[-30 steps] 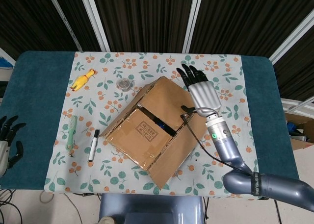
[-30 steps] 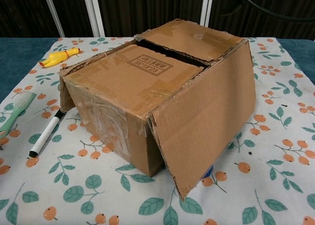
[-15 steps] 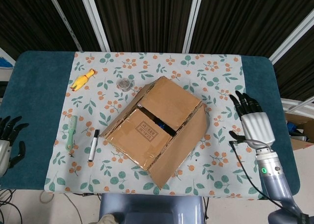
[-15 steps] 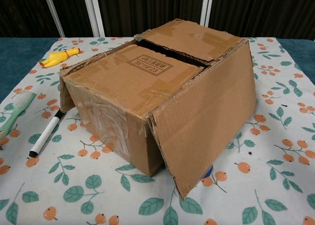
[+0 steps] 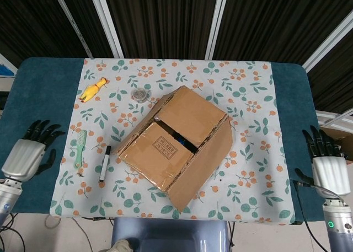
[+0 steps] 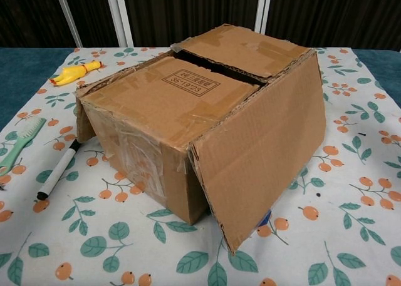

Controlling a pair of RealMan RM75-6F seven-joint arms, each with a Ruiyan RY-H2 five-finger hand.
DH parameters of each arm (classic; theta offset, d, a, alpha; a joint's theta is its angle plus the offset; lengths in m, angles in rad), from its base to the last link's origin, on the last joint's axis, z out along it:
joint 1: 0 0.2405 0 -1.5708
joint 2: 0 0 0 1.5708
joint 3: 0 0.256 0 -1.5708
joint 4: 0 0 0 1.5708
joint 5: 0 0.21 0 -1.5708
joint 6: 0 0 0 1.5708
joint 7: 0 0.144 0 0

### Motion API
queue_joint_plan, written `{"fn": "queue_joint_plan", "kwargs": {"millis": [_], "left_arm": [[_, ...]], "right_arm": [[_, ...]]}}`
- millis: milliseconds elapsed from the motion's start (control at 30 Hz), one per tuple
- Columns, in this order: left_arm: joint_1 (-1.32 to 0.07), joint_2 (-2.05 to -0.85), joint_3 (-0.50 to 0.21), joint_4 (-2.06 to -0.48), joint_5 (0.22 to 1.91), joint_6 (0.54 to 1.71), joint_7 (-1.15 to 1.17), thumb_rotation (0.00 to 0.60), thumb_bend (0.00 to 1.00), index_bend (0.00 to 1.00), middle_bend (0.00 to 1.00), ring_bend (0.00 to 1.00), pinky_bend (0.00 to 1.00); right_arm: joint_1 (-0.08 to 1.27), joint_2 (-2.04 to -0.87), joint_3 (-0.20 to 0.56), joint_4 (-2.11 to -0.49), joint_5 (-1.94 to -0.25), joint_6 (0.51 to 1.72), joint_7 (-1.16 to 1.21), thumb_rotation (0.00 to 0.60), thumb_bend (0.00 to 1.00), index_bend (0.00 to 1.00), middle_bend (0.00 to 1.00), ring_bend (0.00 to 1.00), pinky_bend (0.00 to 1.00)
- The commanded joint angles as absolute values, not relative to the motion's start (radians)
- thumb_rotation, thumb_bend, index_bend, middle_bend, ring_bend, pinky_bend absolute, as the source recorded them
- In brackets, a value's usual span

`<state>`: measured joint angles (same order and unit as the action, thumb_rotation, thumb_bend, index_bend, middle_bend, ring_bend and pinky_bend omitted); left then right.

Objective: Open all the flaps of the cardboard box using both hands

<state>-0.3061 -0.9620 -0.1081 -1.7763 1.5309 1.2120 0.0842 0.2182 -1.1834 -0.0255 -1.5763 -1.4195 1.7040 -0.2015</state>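
Observation:
The cardboard box [image 5: 176,141] [image 6: 188,123] sits mid-table on the patterned cloth. One long flap [image 5: 201,166] [image 6: 263,154] hangs open down its near right side. Two inner flaps [image 5: 162,147] [image 6: 172,92] still lie flat across the top with a dark gap between them. My left hand [image 5: 27,153] hovers over the teal table edge at far left, fingers spread, holding nothing. At the far right edge my right hand [image 5: 325,164] is well away from the box, fingers apart and empty. Neither hand shows in the chest view.
A black-capped white marker [image 5: 105,164] [image 6: 56,170] and a green comb [image 5: 80,147] [image 6: 19,142] lie left of the box. A yellow rubber chicken [image 5: 92,90] [image 6: 76,72] and a small round lid [image 5: 142,93] lie behind it.
My right hand has left the box's far corner and swung back to the table's right edge. My left hand has moved further into view at the left. The box has not moved.

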Motion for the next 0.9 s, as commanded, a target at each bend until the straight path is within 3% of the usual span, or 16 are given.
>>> {"fn": "queue_joint_plan", "kwargs": {"millis": [33,533,700,900], "left_arm": [[-0.403,-0.914,-0.138,-1.826,1.497,1.084,0.089,0.600,0.60,0.21,0.14,0.02,0.00],[-0.714,-0.890,-0.262,-1.892,1.360,0.716,-0.069,0.600,0.62,0.21,0.19,0.11,0.06],[-0.869,-0.855,-0.329,-1.870,1.238,0.481,-0.211,0.600,0.67,0.21,0.22,0.16,0.11],[-0.990,-0.873,-0.367,-1.790,1.157,0.323,-0.288,0.600,0.77,0.23,0.23,0.17,0.14]], "right_arm": [[0.175,-1.221,-0.028,-1.522,-1.449,1.747,-0.166,0.600,0.00,0.00,0.04,0.06,0.15],[0.126,-1.253,0.020,-1.462,-1.481,1.747,-0.149,0.600,0.00,0.00,0.04,0.06,0.15],[0.123,-1.262,0.036,-1.445,-1.470,1.713,-0.160,0.600,0.00,0.00,0.04,0.06,0.15],[0.116,-1.276,0.060,-1.425,-1.448,1.694,-0.181,0.600,0.00,0.00,0.04,0.06,0.15]]}}
